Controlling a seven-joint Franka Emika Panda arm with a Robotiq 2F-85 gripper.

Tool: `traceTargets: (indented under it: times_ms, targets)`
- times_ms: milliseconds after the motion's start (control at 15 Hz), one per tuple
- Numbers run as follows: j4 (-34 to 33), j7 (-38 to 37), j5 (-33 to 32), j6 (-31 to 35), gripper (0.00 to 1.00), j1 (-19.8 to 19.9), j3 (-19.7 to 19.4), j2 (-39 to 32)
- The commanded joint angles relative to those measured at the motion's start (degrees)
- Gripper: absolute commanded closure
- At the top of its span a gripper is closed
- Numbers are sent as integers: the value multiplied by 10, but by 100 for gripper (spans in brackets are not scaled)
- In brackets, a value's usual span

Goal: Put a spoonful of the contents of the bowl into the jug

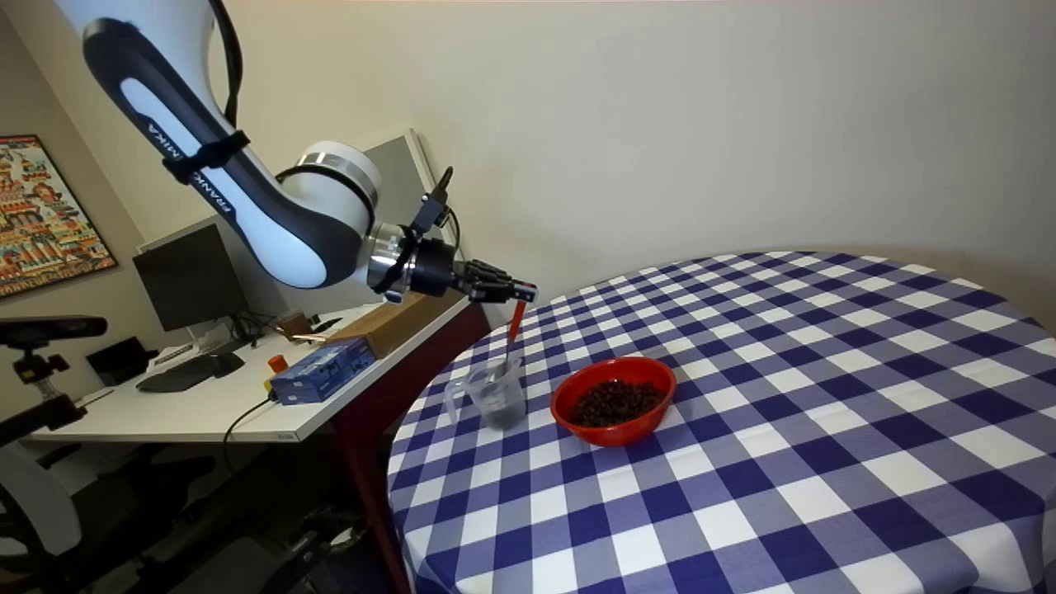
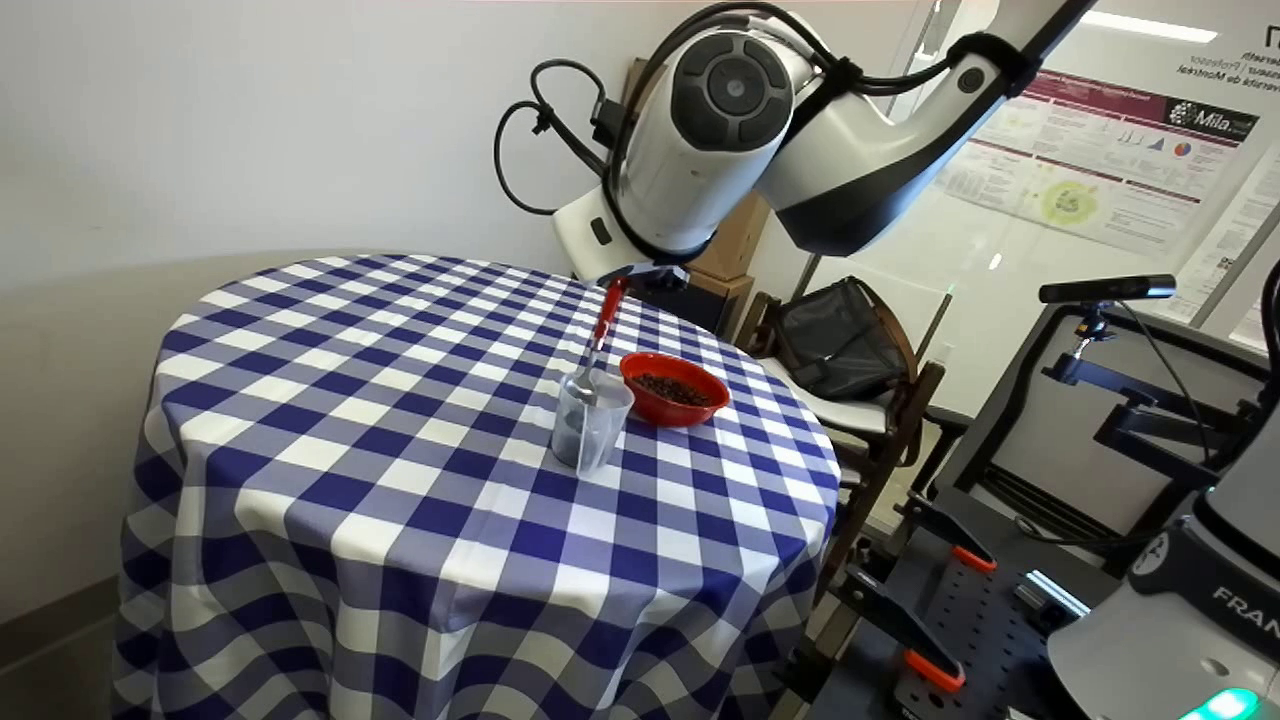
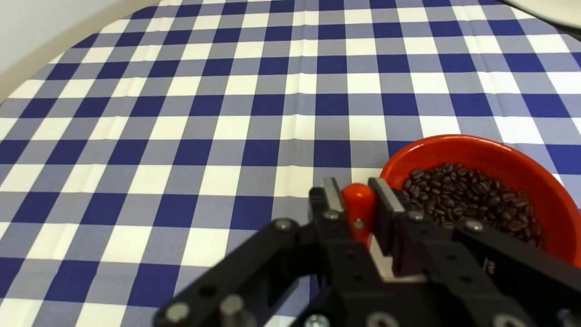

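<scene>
My gripper [image 1: 526,290] is shut on the red handle of a spoon [image 1: 517,320], near the handle's top. In the wrist view the handle end [image 3: 359,202] sits between the two fingertips. The spoon [image 2: 606,315] stands steeply, slightly tilted, with its metal lower part inside the clear jug [image 1: 497,404]. The jug [image 2: 600,430] stands upright on the cloth; whether it holds anything I cannot tell. In the wrist view the gripper hides it. A red bowl [image 1: 615,436] of dark coffee beans [image 3: 472,195] sits beside the jug, close to it. The spoon's load is not visible.
The round table has a blue and white checked cloth [image 1: 825,396]. A wall [image 1: 701,124] runs behind it. A white desk [image 1: 247,412] with a blue box [image 1: 322,371] and a cardboard box [image 1: 396,326] stands beside the table. A chair [image 2: 850,350] stands near the table edge.
</scene>
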State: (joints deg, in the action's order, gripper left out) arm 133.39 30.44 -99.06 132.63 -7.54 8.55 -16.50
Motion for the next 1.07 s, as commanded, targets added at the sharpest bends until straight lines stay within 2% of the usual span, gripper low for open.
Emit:
traceTargets:
  times_ms: [0,1000]
  targets:
    - [18,-28,-33,-10,95,-7,2,19]
    - [58,-80,-113,-6,95,-5,1,63]
